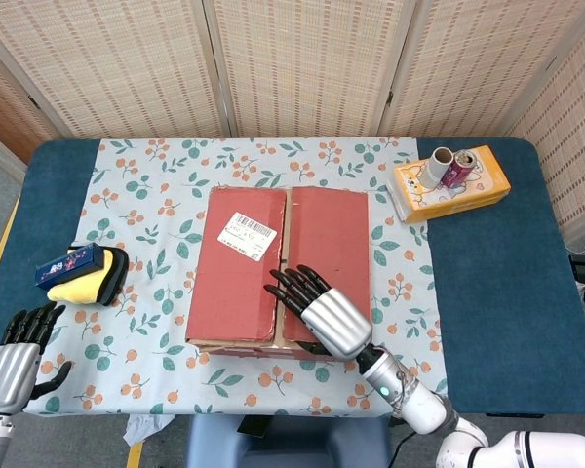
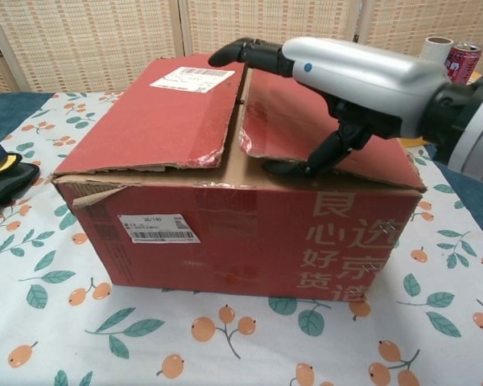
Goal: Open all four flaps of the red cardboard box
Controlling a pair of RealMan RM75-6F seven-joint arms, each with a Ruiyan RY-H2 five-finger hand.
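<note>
My right hand hangs over the near part of the red cardboard box, fingers stretched out and spread wide, holding nothing. The fingertips reach toward the seam between the two top flaps, and my thumb points down at the torn near edge of the right flap; I cannot tell whether it touches the cardboard. Directly under my palm lies that right flap, flat and closed. Just beyond my fingertips, to the left, the left flap also lies flat, carrying a white shipping label.

My left hand hovers at the near left corner of the table, well apart from the box, fingers loosely spread and empty. Just ahead of it sits a black-and-yellow cloth bundle with a blue packet on top.

Far beyond my right hand, toward the back right, a yellow box carries a can and a cardboard tube.
</note>
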